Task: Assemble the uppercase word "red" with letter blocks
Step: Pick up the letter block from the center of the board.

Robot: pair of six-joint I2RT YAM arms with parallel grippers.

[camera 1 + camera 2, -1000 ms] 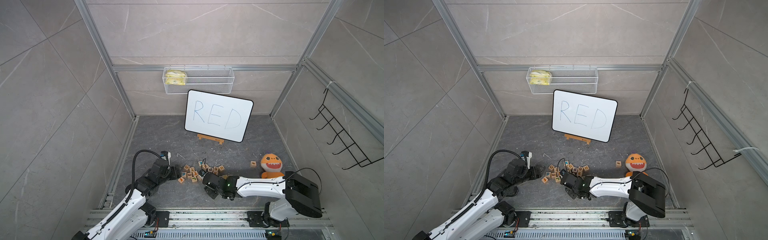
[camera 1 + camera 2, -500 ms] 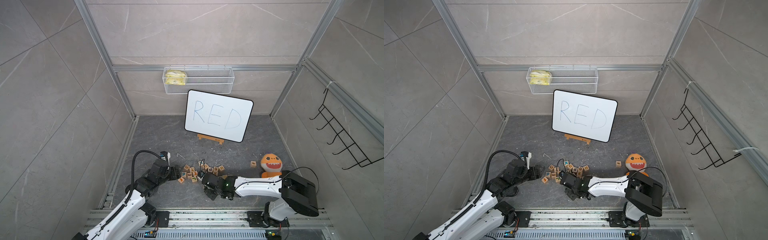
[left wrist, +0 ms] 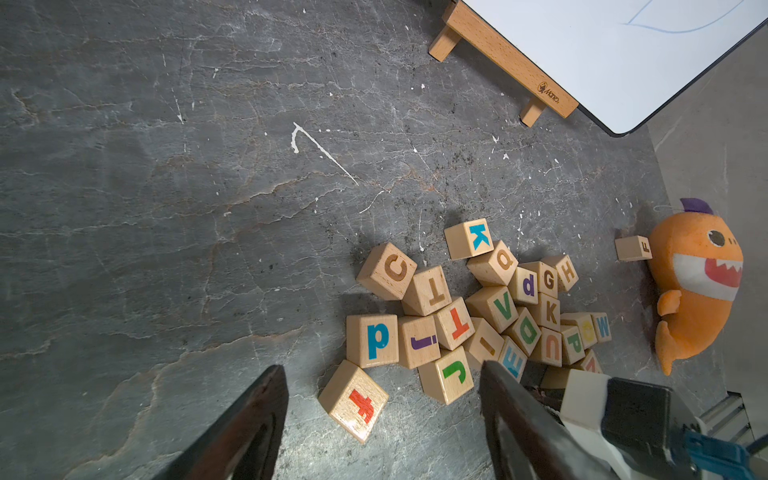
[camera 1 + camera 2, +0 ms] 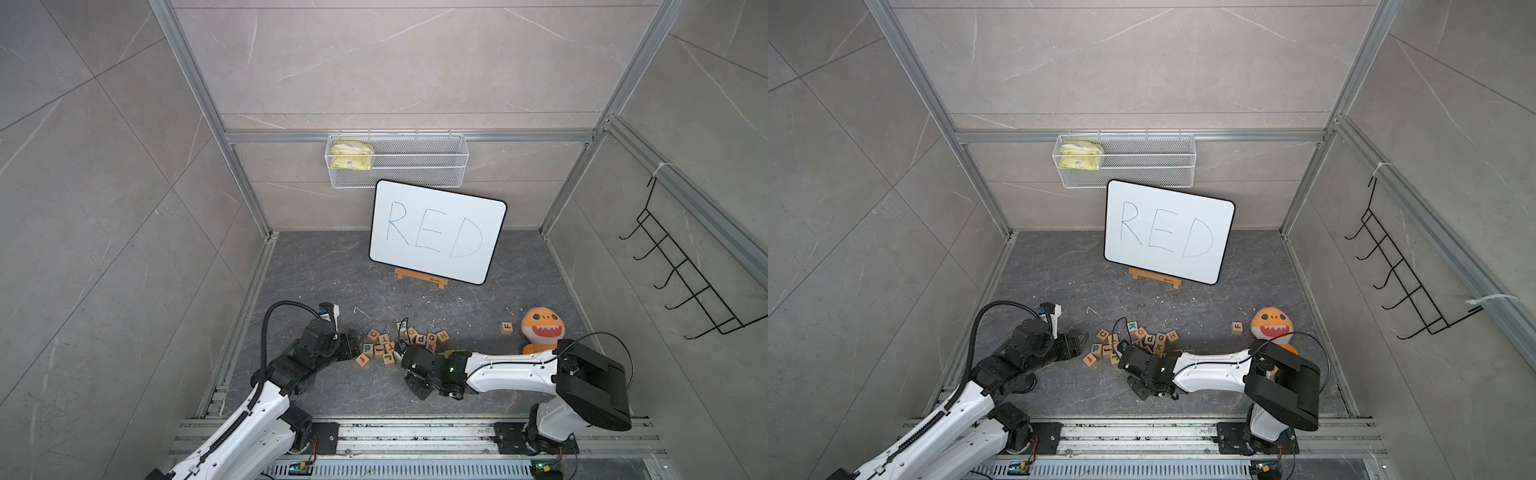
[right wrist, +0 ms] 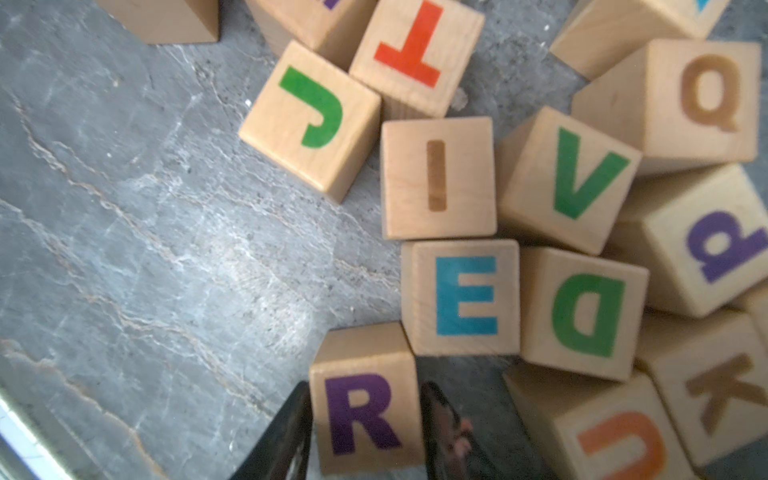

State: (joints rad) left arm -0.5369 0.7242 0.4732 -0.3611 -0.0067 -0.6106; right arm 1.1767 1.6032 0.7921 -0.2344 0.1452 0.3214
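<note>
The letter blocks (image 4: 399,343) lie in a loose pile on the dark floor between my two arms. In the right wrist view my right gripper (image 5: 365,432) is part open around the purple R block (image 5: 365,415), one finger on each side. The teal E block (image 5: 461,297) touches the R block's upper corner, and the green D block (image 5: 584,311) sits against the E. Another block (image 5: 723,245) shows a sideways purple d. My left gripper (image 3: 382,368) stands open just short of the pile, with a red f block (image 3: 353,401) lying loose below and just ahead of its fingers.
A whiteboard (image 4: 436,232) with RED handwritten on it leans on a wooden stand at the back. An orange plush shark (image 4: 540,332) and a lone F block (image 4: 506,328) sit at the right. A wire basket (image 4: 397,160) and a hook rack (image 4: 685,282) hang on the walls.
The right gripper has shifted slightly to the left and nearer the front rail. The left arm has not moved.
</note>
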